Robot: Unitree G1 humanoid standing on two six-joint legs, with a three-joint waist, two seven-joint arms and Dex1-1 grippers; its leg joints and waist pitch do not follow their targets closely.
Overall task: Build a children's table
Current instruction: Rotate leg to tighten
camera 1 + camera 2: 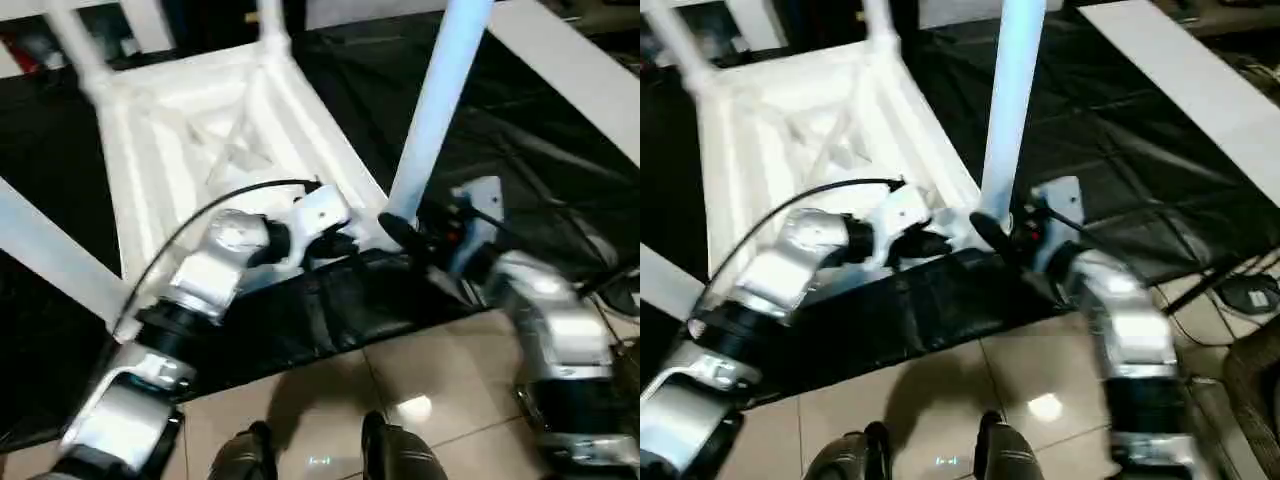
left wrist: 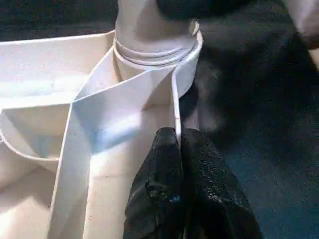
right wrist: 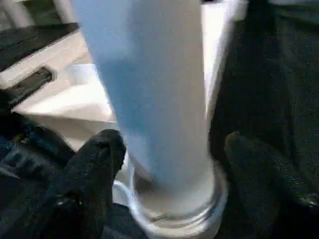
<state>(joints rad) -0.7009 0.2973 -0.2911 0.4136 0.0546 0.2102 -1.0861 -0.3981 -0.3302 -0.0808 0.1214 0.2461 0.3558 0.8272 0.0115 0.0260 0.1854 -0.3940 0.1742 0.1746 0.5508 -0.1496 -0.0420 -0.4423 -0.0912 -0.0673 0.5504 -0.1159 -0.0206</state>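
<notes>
Head pair looks down over forearms; wrist cameras sit close; all share socket holding leg.

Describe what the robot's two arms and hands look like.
Both arms are silver metal segments with black joints. A thin black cable loops over the left arm to a white wrist housing. The right arm has a similar white housing with a small red mark. The left hand and right hand each have two black, rough-textured fingers.

A black sheet covers the counter, creased and hanging over its near edge. Below lies a floor of glossy beige tiles with dark grout lines, one tile mirroring a bright light. Cables trail by the counter's right edge.
</notes>
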